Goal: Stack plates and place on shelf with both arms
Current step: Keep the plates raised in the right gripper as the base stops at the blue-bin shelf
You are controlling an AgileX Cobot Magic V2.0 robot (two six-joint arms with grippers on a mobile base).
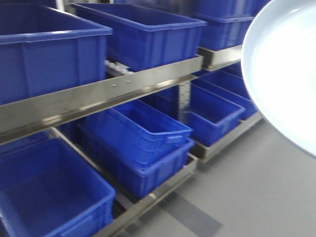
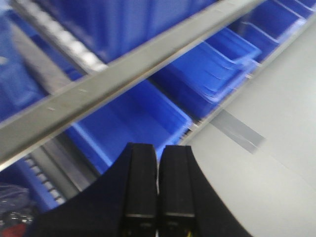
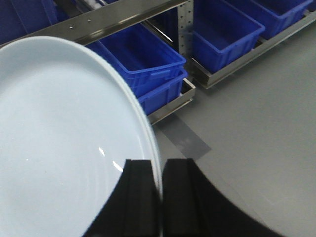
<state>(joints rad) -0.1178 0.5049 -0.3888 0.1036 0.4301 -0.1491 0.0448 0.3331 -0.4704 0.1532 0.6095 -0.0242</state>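
Right gripper (image 3: 161, 170) pinching rim of plates (image 3: 59, 138), mostly cropped, left gripper (image 2: 158, 153) clenched empty.

Pale bluish-white plates (image 3: 64, 138), deep blue bins (image 1: 143, 128), grey floor (image 3: 256, 123)

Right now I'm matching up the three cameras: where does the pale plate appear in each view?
Front view: plate fills the upper right, cut by the frame.
Left wrist: not in it.
Right wrist: plate fills the left half, rim pinched in the right gripper.
Shared landmark: the grey tape strip beside the lower rack, in all three.
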